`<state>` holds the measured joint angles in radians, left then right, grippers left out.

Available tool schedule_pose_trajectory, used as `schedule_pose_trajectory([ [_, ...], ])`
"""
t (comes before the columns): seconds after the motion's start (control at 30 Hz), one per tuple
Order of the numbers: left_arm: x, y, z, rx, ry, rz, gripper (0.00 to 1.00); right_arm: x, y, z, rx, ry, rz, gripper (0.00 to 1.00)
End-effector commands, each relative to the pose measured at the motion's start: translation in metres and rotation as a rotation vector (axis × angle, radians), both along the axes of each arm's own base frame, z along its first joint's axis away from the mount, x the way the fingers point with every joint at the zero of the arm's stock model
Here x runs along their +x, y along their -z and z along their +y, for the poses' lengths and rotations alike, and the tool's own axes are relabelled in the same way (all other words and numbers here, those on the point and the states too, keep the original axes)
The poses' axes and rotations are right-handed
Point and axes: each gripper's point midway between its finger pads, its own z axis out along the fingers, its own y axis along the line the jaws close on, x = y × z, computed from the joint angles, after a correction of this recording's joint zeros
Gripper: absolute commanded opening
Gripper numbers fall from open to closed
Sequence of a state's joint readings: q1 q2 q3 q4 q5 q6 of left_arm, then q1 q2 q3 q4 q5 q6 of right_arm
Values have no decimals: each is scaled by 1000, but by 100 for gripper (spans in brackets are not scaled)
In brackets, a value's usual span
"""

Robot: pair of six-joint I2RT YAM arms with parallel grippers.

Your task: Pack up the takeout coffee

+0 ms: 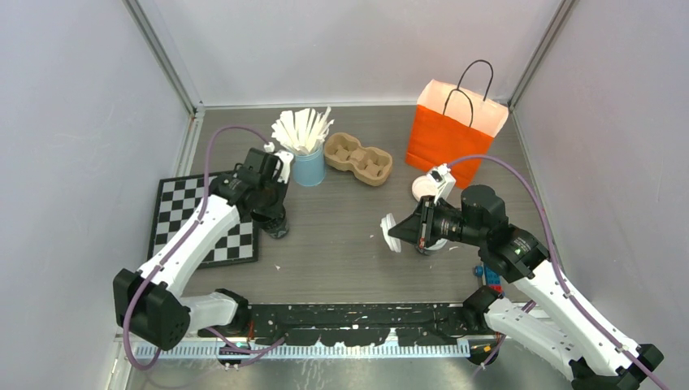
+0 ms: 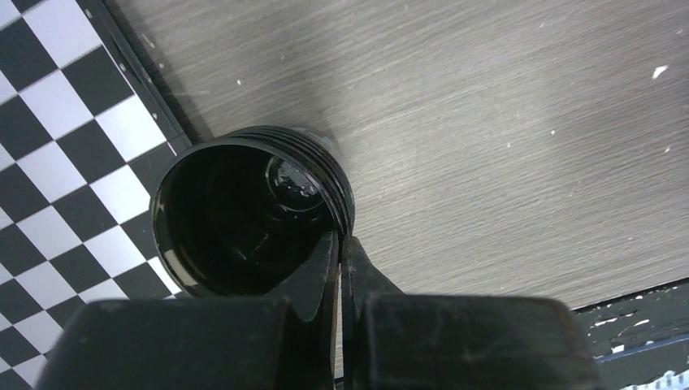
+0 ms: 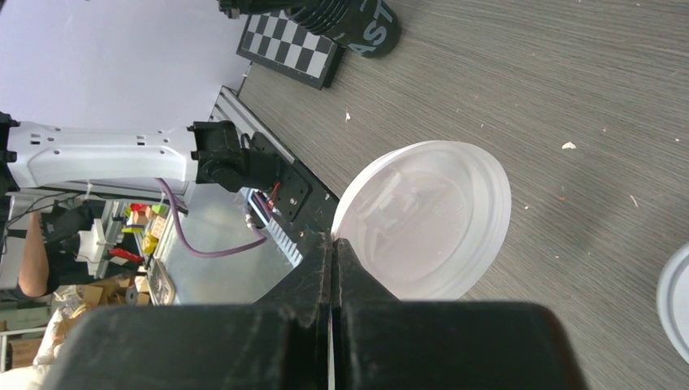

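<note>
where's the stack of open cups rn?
Top view: the stack of lidless dark cups stands left of centre at the checkerboard mat's right edge, just nearer than the light-blue stick cup, with the left gripper pinching its rim.

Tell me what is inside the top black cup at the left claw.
The top black cup is lidless; inside shows dark, glossy surface with one bright reflection. Liquid or bare bottom, I cannot tell. The left claw, shut on its rim, hides part of the wall.

You see a stack of glossy black cups, a smooth, translucent white plastic lid [image 3: 422,219], a matt grey wood-grain table [image 2: 504,122], an orange paper bag [image 1: 447,140] and a rough pulp tray [image 1: 357,160].
</note>
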<state>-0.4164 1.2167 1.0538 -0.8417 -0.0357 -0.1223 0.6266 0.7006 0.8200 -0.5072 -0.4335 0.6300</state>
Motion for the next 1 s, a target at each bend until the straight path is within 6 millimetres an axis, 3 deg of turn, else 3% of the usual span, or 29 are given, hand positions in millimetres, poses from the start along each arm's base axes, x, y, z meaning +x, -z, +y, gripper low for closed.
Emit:
schedule_pose_trajectory([
  [0.0, 11, -32, -8, -46, 4, -56, 0, 2, -6, -1, -4, 0, -38, 0],
  [0.37, 11, -41, -1, -16, -15, -54, 0, 4, -2, 0, -15, 1, -31, 0],
  [0.77, 9, -114, 3, -58, -22, -196, 0, 0, -21, -1, 33, 10, -51, 0],
  [0.97, -2, -136, -9, -126, 31, -221, 0, 4, -34, -8, 66, 78, -66, 0],
])
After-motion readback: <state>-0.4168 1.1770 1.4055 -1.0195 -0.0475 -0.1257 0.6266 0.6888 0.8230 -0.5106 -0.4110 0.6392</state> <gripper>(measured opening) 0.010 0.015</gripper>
